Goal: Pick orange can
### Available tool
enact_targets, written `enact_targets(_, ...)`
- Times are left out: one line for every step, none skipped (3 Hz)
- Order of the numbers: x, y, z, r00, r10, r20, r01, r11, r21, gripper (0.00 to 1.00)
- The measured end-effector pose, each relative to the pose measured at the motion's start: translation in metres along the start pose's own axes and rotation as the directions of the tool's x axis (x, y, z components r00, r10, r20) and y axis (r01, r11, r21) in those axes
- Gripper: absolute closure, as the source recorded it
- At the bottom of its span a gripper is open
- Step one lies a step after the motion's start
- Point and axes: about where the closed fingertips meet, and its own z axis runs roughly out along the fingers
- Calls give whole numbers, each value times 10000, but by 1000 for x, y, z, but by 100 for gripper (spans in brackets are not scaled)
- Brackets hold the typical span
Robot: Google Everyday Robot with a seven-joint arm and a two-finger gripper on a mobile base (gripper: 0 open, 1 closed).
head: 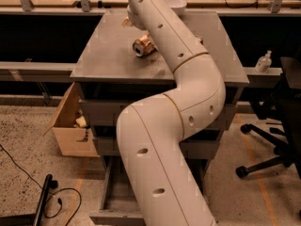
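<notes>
The orange can (142, 46) lies on its side on the grey table top (108, 55), its silver end facing the front left. My white arm (188, 79) runs up over the table and passes just right of the can, covering its right side. The gripper is mostly hidden: it is behind the arm's far end, a little above the table top, just behind the can.
A white bowl (178, 4) sits at the table's back, partly behind the arm. A small tan part of my gripper shows left of the arm. An open cardboard box (70, 121) stands lower left, a bottle (264, 61) and office chair (282, 126) right, a pulled-out drawer (117, 201) below.
</notes>
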Motion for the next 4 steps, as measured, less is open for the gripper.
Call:
enact_targets(-5, -5, 9, 9995, -329, -33, 329, 9994, -105, 16)
enact_targets(-21, -12, 22, 9964, -823, 197, 829, 9962, -280, 39)
enact_targets(-41, -13, 35, 9883, -1345, 721, 1382, 9891, -500, 63)
enact_targets(-39, -15, 29, 9880, -1356, 735, 1395, 9889, -502, 87)
